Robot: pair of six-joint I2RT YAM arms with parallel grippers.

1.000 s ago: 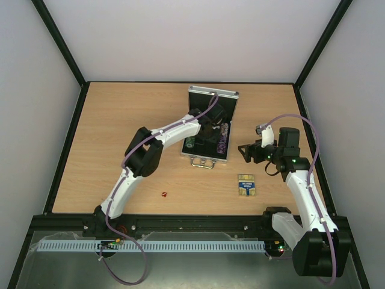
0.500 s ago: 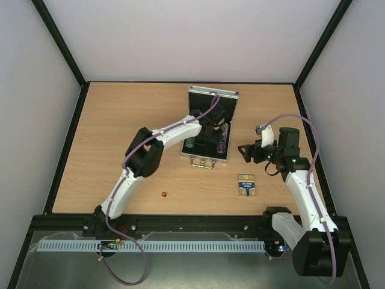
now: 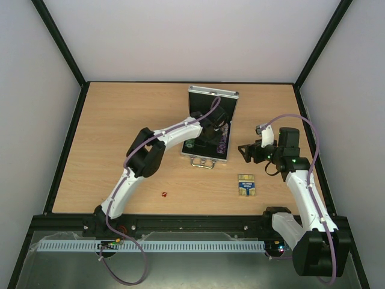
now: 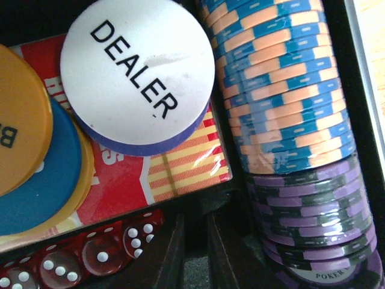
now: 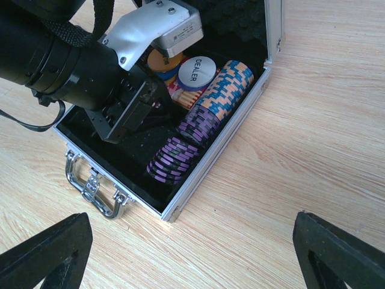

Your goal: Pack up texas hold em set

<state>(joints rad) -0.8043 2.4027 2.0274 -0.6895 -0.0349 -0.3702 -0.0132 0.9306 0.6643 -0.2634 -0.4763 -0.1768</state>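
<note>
silver case sits open on the worktop. the left claw has slid a bit deeper inside, near the chips; i cannot tell if it is clenched. the right claw hangs spread wide. red dice and card box still wait outside.

**One case, two decks, five dice in sight**

One silver case lies open. It holds four runs of chips: one blue-and-orange run, one green run and two purple runs. There is one white DEALER button, two yellow discs, one blue disc and one red card deck. Four boxed dice show, the leftmost cut off by the frame. On the table lie one loose red die and one blue-and-yellow card deck.
</note>
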